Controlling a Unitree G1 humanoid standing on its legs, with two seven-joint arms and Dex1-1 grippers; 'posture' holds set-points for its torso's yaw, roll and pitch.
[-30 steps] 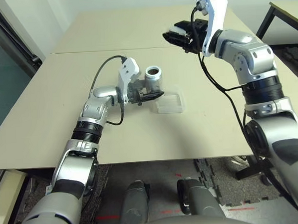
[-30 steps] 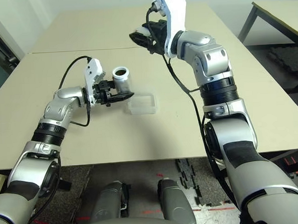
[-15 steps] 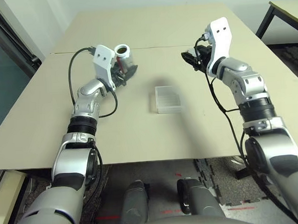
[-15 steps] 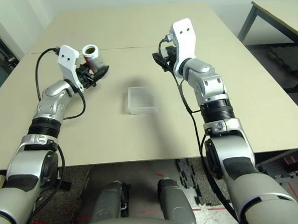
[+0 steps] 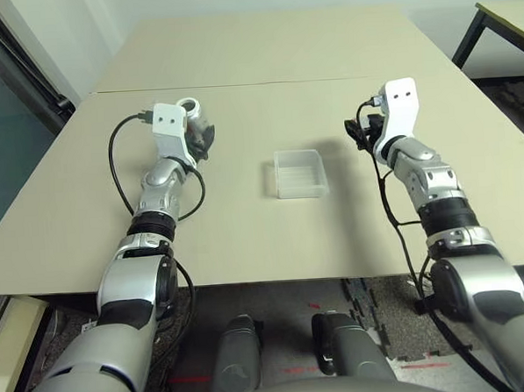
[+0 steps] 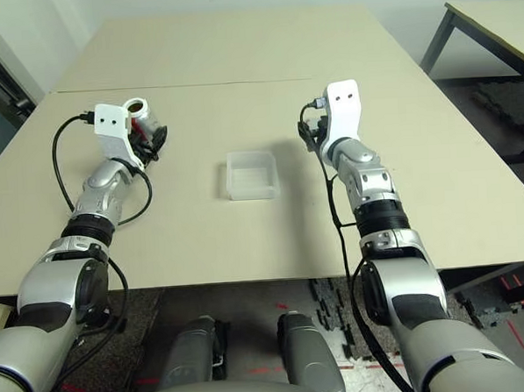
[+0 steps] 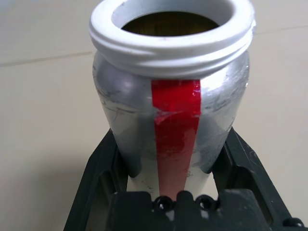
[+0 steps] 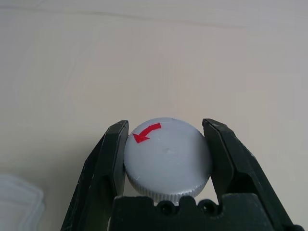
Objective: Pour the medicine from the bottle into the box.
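The bottle [image 7: 168, 96] is silvery with a red stripe and an open white mouth. It stands upright in my left gripper [image 7: 171, 159], which is shut on its body. In the head views the bottle [image 5: 190, 106] is held over the table's left side, well left of the box [image 5: 299, 172]. The box is clear, shallow and square, and it lies flat at the table's centre. My right gripper [image 8: 167, 144] is shut on the bottle's round grey cap [image 8: 168, 159], which bears a red arrow. That gripper [image 5: 354, 137] hangs low over the table, right of the box.
The beige table [image 5: 247, 241] has bare surface around the box. A seam [image 5: 274, 82] runs across it behind both grippers. A dark-framed second table [image 5: 499, 17] stands at the far right. The table's front edge lies close to my body.
Both arms have swung outward. The left one carried the bottle from beside the box to the left. The right one dropped from high up with the cap to low, right of the box.
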